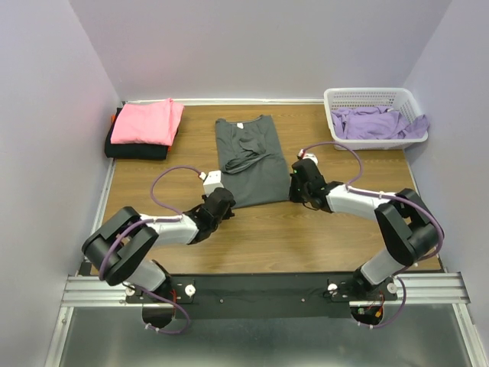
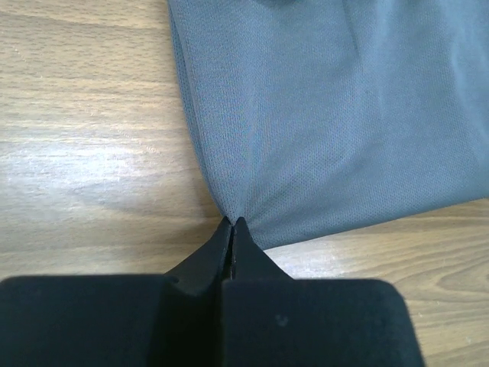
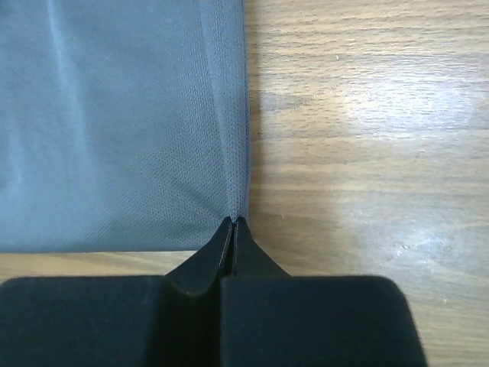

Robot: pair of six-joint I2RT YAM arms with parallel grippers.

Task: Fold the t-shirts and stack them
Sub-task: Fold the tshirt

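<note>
Grippers clamp grey t-shirt corners (nipped cloth hidden).

Left arm and right arm low, outstretched; left fingers and right fingers pinched together.

A dark charcoal grey t-shirt is laid flat at the middle of the table. It is folded lengthwise into a narrow strip, with the sleeves turned inward and the collar, marked by a white label, at the far end. Its near-left hem corner is pinched in the left gripper, and its near-right corner in the right gripper. A bright pink t-shirt is stacked, folded, on a black t-shirt at the far-left corner. Lavender t-shirts are heaped unfolded in the basket at far right, with cloth draped over its right rim.
</note>
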